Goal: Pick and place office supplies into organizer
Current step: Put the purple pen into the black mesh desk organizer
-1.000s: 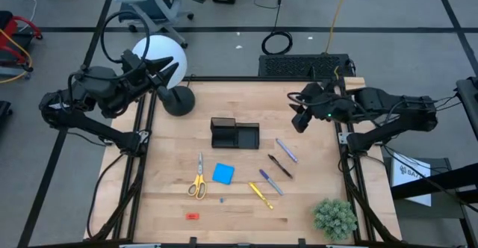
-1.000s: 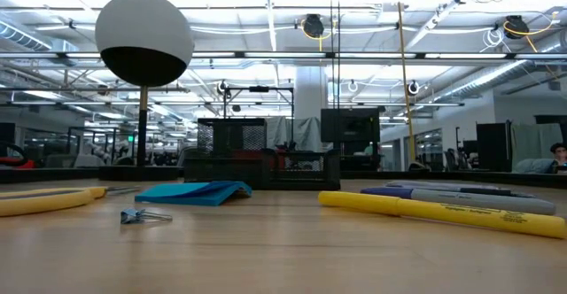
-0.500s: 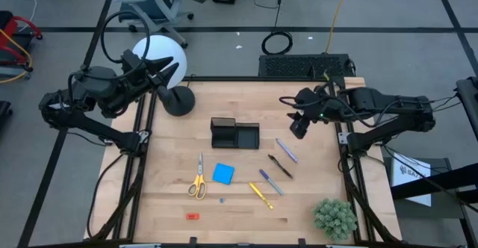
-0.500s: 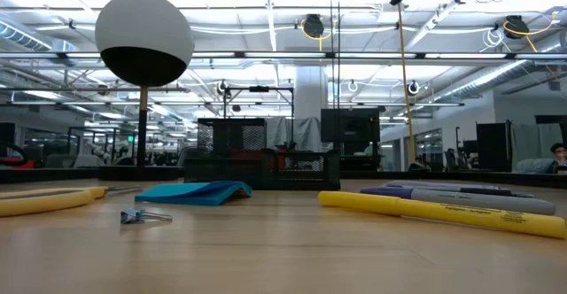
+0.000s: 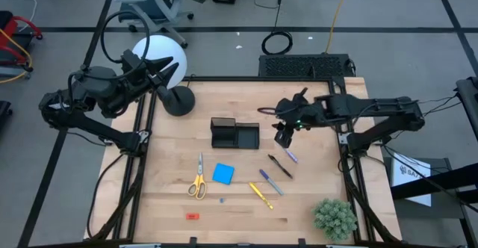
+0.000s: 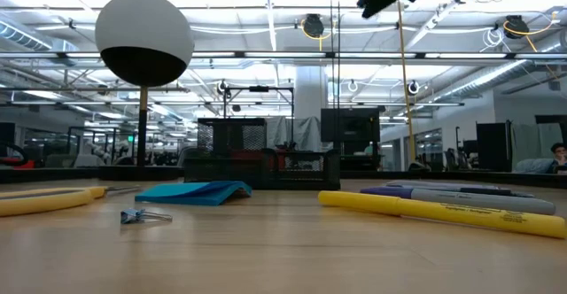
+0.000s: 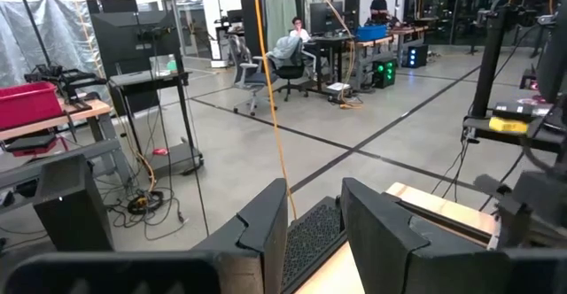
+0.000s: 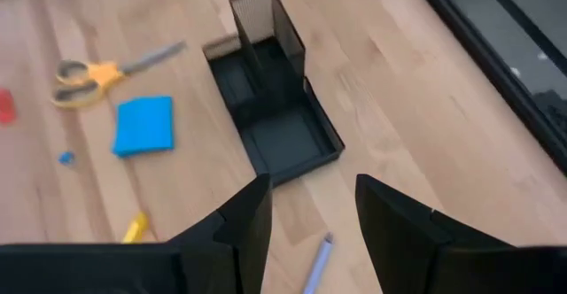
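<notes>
The black organizer point(image 5: 234, 134) stands mid-table, also seen in the right wrist view point(image 8: 270, 117). Nearer the front lie the yellow-handled scissors point(image 5: 198, 177), a blue pad point(image 5: 223, 174), a red eraser point(image 5: 193, 216) and several pens, among them a black one point(image 5: 279, 166) and a yellow one point(image 5: 261, 196). My right gripper point(image 5: 283, 134) hangs open above the table just right of the organizer, tipped downward, over a purple-grey pen point(image 8: 317, 263). My left gripper point(image 5: 172, 70) stays open and level at the far left corner, holding nothing.
A lamp with a black round base point(image 5: 178, 100) and a white ball point(image 5: 159, 54) stands at the far left, close to my left gripper. A green plant ball point(image 5: 334, 218) sits at the near right corner. A tiny blue clip point(image 5: 222, 200) lies near the pad.
My right gripper has moved from the far right of the table toward the organizer, sinking a little and tipping further downward while rolling slightly. It has stayed open. Nothing on the table has moved.
</notes>
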Robot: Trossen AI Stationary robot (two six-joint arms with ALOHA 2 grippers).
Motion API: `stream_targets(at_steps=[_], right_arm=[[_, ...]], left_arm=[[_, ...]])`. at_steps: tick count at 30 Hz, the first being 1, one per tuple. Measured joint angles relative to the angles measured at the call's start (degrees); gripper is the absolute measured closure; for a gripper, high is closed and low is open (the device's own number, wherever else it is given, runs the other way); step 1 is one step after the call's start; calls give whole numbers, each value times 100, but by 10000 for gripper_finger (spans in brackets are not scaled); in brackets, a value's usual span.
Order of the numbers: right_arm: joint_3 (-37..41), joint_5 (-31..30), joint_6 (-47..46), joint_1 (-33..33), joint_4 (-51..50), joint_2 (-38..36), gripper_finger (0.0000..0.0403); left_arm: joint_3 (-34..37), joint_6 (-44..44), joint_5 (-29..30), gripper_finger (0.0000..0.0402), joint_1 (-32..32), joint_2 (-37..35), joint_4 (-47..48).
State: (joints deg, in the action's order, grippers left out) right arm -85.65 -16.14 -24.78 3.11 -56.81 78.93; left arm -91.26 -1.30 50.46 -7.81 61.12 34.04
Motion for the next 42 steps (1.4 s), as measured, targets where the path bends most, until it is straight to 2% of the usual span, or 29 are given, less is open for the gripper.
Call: stream_targets(at_steps=[9,14,22,27,32,42], right_arm=[[2,155,-980,-16,-609,627,248],[2,142,-1213,-21,-987,918,248],[4,166,-1621,-227,-996,1365,248],[4,613,-1651,-464,-990,1605,248],[32,703,-1774,-542,-957,1731,248],[1025,737,-2069,-549,-602,1737,248]], left_arm=[[2,0,0,286,0,0,-4],[2,0,0,286,0,0,-2],[2,0,0,286,0,2,-4],[2,0,0,286,1,0,-2],[2,0,0,286,0,2,-2],[2,0,0,286,0,0,-2]])
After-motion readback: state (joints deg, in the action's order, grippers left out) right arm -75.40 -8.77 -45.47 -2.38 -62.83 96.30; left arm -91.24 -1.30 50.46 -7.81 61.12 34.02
